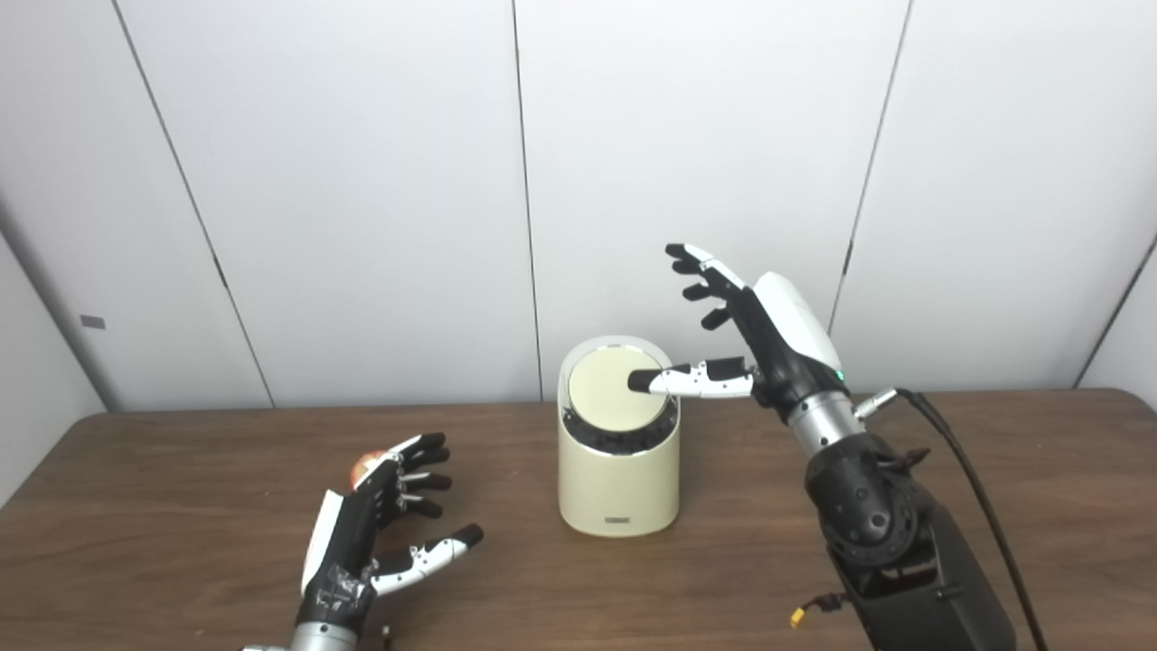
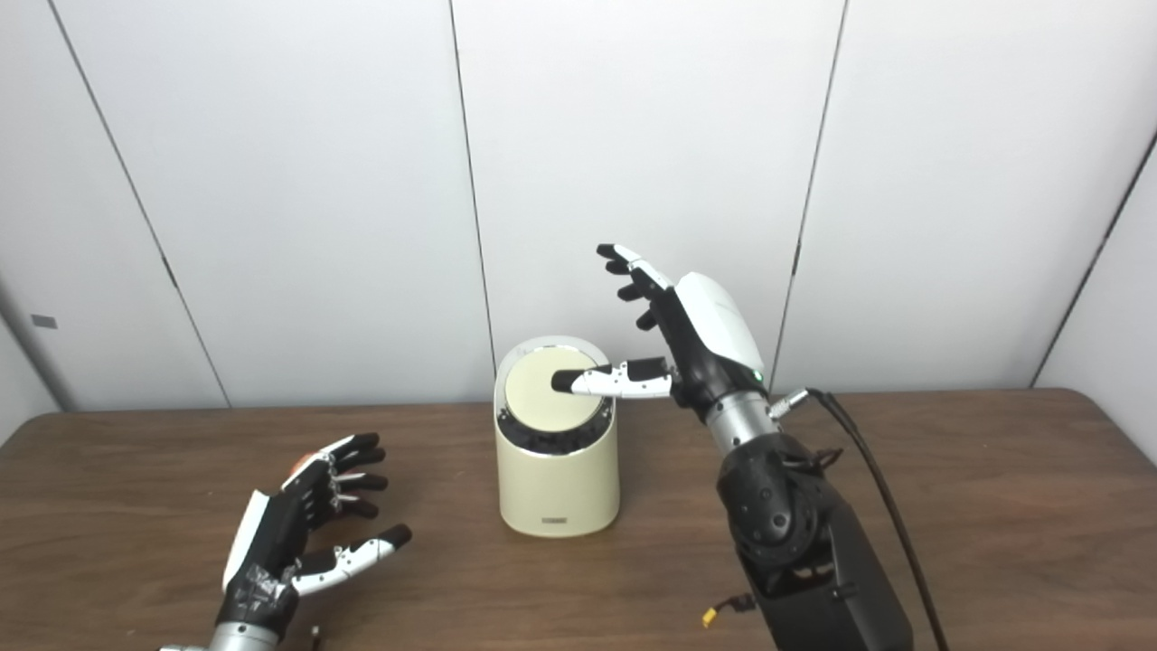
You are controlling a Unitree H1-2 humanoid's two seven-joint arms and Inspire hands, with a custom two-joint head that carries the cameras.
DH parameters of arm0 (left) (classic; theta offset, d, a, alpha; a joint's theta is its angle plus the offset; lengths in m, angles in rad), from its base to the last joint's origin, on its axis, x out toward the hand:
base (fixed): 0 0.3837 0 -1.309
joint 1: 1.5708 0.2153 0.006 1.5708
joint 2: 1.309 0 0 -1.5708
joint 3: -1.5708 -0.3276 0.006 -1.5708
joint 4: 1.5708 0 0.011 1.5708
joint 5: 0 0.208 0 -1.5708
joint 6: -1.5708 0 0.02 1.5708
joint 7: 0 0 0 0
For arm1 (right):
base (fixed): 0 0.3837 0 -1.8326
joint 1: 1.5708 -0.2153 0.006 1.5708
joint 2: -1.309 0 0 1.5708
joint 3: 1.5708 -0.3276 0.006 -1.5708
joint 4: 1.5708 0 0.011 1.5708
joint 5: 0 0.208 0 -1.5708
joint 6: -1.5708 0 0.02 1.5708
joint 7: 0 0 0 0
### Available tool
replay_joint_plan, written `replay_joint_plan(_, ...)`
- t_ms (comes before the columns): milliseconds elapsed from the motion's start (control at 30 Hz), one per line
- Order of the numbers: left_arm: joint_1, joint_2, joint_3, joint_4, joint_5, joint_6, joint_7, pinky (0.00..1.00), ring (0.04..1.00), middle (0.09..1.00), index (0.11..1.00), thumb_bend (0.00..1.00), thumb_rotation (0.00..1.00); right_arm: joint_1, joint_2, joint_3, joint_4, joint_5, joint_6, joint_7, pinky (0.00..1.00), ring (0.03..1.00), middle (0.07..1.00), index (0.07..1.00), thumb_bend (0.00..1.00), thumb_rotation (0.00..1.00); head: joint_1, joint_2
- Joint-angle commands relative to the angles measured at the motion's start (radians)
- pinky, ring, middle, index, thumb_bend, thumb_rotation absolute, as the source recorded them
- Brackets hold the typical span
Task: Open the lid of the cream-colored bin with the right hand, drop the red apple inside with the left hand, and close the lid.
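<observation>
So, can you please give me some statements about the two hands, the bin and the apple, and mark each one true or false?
1. The right hand has its thumb over the lid of the cream-colored bin. True.
2. The left hand grips the red apple. False: its fingers are spread and the apple sits behind them.
3. The bin lies on its side. False: it stands upright on the table.
4. The apple is inside the bin. False: it is on the table.
5. Both hands are open. True.

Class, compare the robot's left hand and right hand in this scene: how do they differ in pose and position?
The left hand hovers low over the table, beside the red apple; the right hand is raised, its thumb over the cream-colored bin's lid. Both are open, holding nothing.
</observation>
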Motion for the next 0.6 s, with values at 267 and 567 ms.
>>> replay_joint_plan(267, -0.036, -0.004, -0.001, -0.031, -0.001, -0.031, 0.014, 0.56, 0.680, 0.777, 0.806, 0.68, 0.00, -0.088, -0.002, 0.034, 0.070, -0.031, -0.011, -0.003, 0.65, 0.805, 0.861, 0.872, 0.76, 0.36, 0.004, 0.002)
replay_joint_plan(567, -0.031, -0.007, -0.002, -0.048, 0.011, -0.005, 0.018, 0.56, 0.681, 0.776, 0.805, 0.67, 0.00, -0.088, 0.005, 0.060, 0.149, -0.053, -0.056, -0.059, 0.55, 0.712, 0.808, 0.851, 0.85, 0.34, 0.008, 0.006)
